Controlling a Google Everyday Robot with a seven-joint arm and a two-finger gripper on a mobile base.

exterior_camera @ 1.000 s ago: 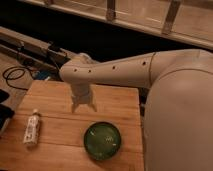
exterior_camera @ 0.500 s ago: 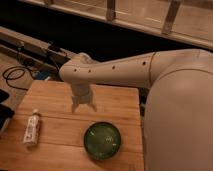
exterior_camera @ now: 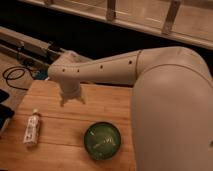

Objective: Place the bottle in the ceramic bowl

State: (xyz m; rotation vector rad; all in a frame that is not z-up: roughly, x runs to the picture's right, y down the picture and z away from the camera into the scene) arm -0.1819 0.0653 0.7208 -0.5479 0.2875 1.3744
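The small white bottle lies on its side near the left edge of the wooden table, cap pointing away. The dark-green ceramic bowl stands at the front of the table, right of the bottle, with nothing in it. My gripper hangs over the back middle of the table, fingers pointing down and open, nothing between them. It is up and to the right of the bottle and behind the bowl, touching neither.
My white arm fills the right side of the view and covers the table's right edge. Black cables lie on the floor to the left. A dark rail runs behind the table.
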